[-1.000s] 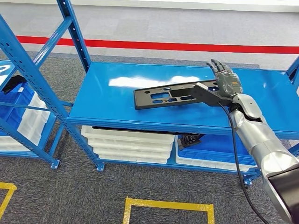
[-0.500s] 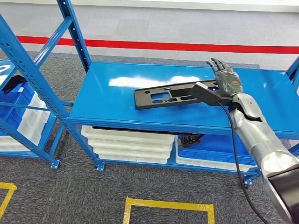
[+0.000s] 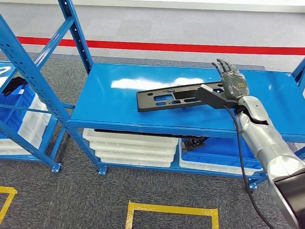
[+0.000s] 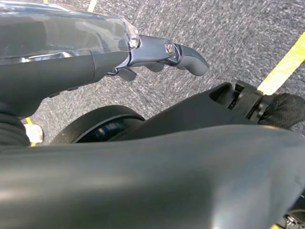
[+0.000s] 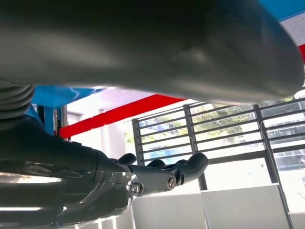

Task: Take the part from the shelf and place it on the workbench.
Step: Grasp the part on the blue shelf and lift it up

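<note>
A long flat black part [image 3: 169,98] with cut-outs lies on the blue shelf board [image 3: 107,107], slightly askew. My right hand [image 3: 233,81] hovers at the part's right end with its fingers stretched out and apart, holding nothing. The right end of the part is hidden behind the hand and wrist. In the right wrist view the same hand's fingers [image 5: 169,177] are extended with nothing between them. My left hand [image 4: 169,51] hangs over the grey carpet, fingers out straight and holding nothing.
White trays [image 3: 131,148] are stacked on the lower shelf, beside a blue bin [image 3: 219,152] holding dark parts. Blue uprights [image 3: 75,33] frame the shelf, and a second rack with bins [image 3: 21,119] stands at left. Yellow floor marking [image 3: 172,210] lies in front.
My right hand has shifted slightly to the right at the part's end. The part has not moved.
</note>
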